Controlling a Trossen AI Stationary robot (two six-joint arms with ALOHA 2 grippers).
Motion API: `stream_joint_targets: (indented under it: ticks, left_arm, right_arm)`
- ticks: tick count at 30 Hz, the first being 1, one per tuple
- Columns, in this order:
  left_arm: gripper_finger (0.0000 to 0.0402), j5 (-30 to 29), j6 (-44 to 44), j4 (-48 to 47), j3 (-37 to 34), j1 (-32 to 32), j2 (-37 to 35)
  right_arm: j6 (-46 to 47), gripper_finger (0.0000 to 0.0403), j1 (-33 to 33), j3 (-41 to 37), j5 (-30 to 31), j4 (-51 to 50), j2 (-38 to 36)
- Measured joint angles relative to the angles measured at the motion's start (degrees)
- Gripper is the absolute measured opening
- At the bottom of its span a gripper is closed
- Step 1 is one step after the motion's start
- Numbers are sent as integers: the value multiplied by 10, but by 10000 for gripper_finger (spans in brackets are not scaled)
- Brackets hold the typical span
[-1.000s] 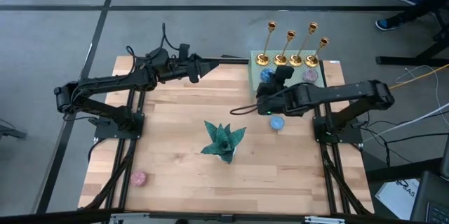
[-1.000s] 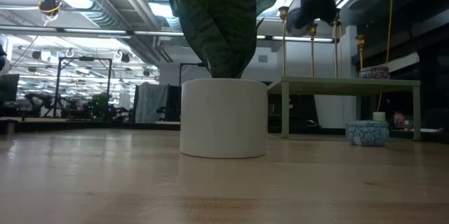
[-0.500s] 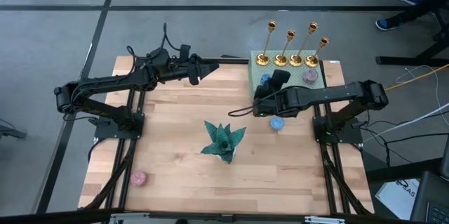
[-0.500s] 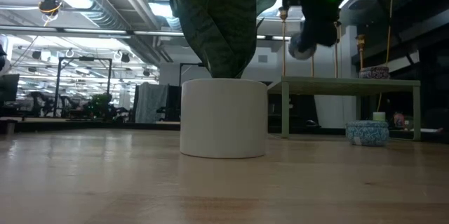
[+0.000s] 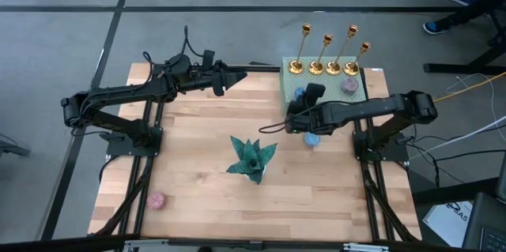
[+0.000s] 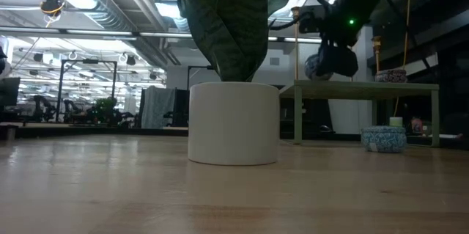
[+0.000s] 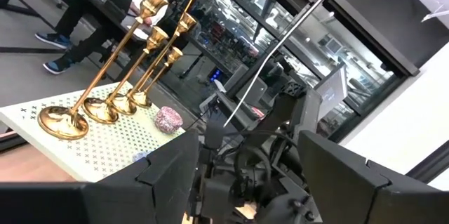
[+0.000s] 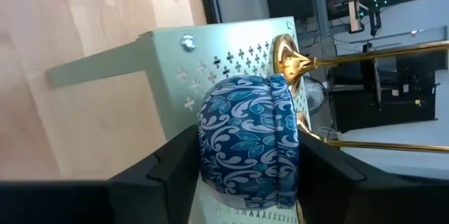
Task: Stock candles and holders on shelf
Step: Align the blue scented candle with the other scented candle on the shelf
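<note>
I see four gold holders [image 5: 324,67] upright along the green shelf's [image 5: 364,92] back edge, a mauve candle [image 5: 349,84] beside them, one blue candle [image 8: 249,143] held above the shelf, another [image 5: 313,137] on the counter, a pink one [image 5: 156,201] near the counter's front left corner.

Glossy gold metal holders [image 5: 330,65] — matt pale green perforated metal shelf [image 8: 210,59] — smooth light wood tabletop [image 5: 198,133].

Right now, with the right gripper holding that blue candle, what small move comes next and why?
Probably lower it onto the shelf. The right gripper is shut on the blue candle, which sits over the shelf's near edge, in front of the holders. The low view shows it just above the top, not yet resting.
</note>
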Motion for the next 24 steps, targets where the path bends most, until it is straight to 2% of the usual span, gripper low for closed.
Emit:
stream_joint_targets:
  ticks: [10,18,24]
  left_arm:
    - [242,0,0,0,0,0,0]
    - [242,1,0,0,0,0,0]
    - [242,1,0,0,0,0,0]
  right_arm:
    - [3,221,-13,-1,-1,42,0]
    - [46,223,-22,-1,-52,50,-2]
    - [47,223,-32,-1,-67,64,-7]
